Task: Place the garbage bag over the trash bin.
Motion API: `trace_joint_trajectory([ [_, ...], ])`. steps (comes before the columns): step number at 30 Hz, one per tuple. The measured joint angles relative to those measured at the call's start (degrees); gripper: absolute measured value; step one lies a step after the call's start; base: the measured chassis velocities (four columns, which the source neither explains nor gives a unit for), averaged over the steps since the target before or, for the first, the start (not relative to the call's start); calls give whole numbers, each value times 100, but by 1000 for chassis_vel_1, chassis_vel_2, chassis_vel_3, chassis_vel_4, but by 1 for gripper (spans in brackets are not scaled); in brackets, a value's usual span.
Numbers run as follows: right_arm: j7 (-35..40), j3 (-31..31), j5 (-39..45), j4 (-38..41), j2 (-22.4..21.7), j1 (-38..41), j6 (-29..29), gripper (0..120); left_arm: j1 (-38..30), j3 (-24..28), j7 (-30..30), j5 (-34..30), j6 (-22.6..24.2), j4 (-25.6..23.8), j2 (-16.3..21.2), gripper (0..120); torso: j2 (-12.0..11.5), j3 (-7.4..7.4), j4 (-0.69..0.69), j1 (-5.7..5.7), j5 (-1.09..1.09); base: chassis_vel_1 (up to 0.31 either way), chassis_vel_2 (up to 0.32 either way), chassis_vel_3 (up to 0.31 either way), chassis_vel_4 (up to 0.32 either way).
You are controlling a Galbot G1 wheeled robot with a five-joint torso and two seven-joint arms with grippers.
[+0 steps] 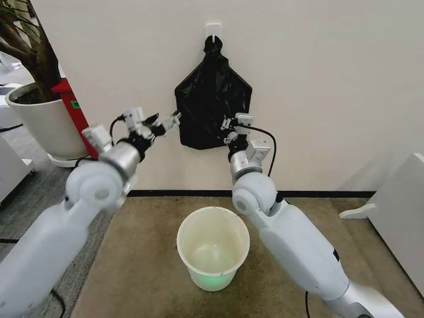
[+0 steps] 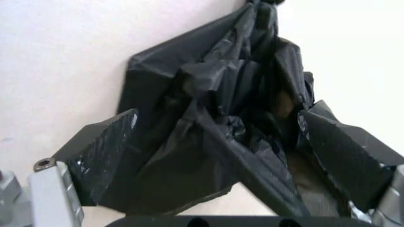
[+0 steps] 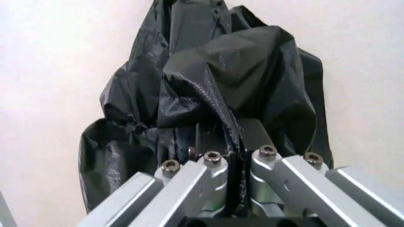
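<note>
The garbage bag (image 1: 212,103) hangs on the wall from a white hook (image 1: 212,30), in the upper middle of the head view. It is black, shiny and full of crinkles. It looks very light and soft, so I think it will flop and slide when it is pulled. It may also tear if it is tugged hard.

The right gripper (image 1: 229,130) is at the bag's lower right edge. In the right wrist view its jaws are pressed together and pinch a fold of the bag. The left gripper (image 1: 163,126) is at the bag's left edge. In the left wrist view its jaws are spread wide, with the bag's folds between them.

The best place to hold is a thick fold near the loose bottom edge.

The trash bin (image 1: 213,247) stands on the floor at the lower middle, well below the bag. It is open.
</note>
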Motion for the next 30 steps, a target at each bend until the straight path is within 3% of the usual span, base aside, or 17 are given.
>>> trace_joint_trajectory([
  [10, -33, 68, -50, 109, -35, -154, -7, 0, -1438, 881, -113, 208, 436, 768, -216, 100, 1, 0, -1, 0, 0, 0, 0, 0, 0],
  [14, -34, 74, -53, 111, -36, -159, -7, 0, -1483, 900, -109, 233, 452, 797, -222, 100, 1, -1, -1, 0, 1, 0, 0, 0, 0],
  [22, -54, 235, -65, 183, -67, -250, 7, 0, -2037, 1150, 50, 922, 972, 1468, -435, 100, 1, -1, 1, 0, 1, 0, 0, 0, 0],
  [25, -88, 307, -64, 219, -108, -289, 42, 0, -2134, 1284, 312, 1385, 1209, 1692, -496, 100, 1, -1, 0, 0, 1, 0, 0, 0, 0],
  [30, -131, 358, -65, 247, -166, -320, 65, 0, -2209, 1403, 745, 1510, 1318, 1721, -518, 100, 1, -1, 0, 0, 2, 0, 0, 0, 0],
])
